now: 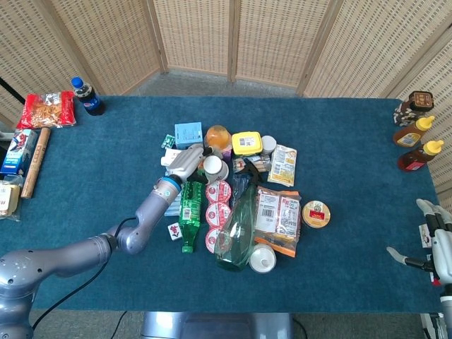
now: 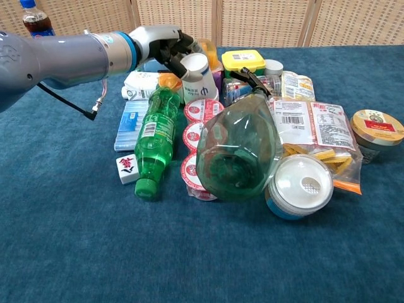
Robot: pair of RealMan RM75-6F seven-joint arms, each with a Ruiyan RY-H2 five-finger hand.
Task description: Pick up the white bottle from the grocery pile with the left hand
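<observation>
Four wicker screen panels (image 1: 233,35) stand behind the blue-carpeted table (image 1: 353,127).

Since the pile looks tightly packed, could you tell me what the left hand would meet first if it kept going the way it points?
The left hand is already at the white bottle, so that comes first; beyond it probably the yellow-lidded tub, though depth is unclear.

A red character marks the white tile (image 2: 127,168) beside the green bottle (image 2: 151,140). A barcode shows on the snack bag (image 2: 314,129), but its print and all other labels are too small to read.
</observation>
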